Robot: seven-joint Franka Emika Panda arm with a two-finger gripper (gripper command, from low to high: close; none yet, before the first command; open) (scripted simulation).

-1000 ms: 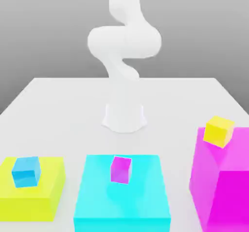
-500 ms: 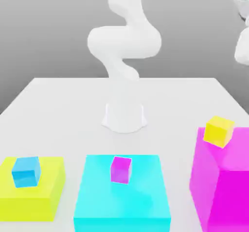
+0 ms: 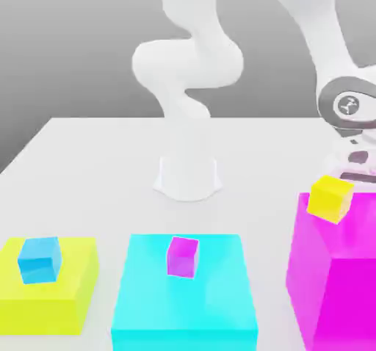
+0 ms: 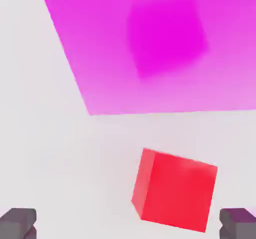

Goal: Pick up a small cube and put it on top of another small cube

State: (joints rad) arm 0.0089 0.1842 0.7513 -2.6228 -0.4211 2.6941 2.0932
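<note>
Reaching down at the exterior view's right, our white Panda arm [image 3: 323,41] brings its gripper [image 3: 356,167] close behind the tall magenta block [image 3: 345,276], where a small yellow cube [image 3: 330,197] sits tilted on the block's far left corner. From the hand view we see our two dark fingertips [image 4: 18,223] spread wide apart with nothing between them, and a red cube [image 4: 175,190] lying on the white table [image 4: 45,148] in the gap ahead, just beside the magenta block's edge [image 4: 150,48]. In the exterior view, a low cyan block [image 3: 185,291] occupies the middle foreground with a small magenta cube [image 3: 182,256] resting on top, and a low yellow block [image 3: 48,287] at the exterior view's left carries a small blue cube [image 3: 40,259]. The arm's base [image 3: 188,175] stands at the centre of the table [image 3: 95,158], well apart from all three blocks. We cannot tell from the exterior view how the red cube lies, since the magenta block and the hand stand in front of that spot.
</note>
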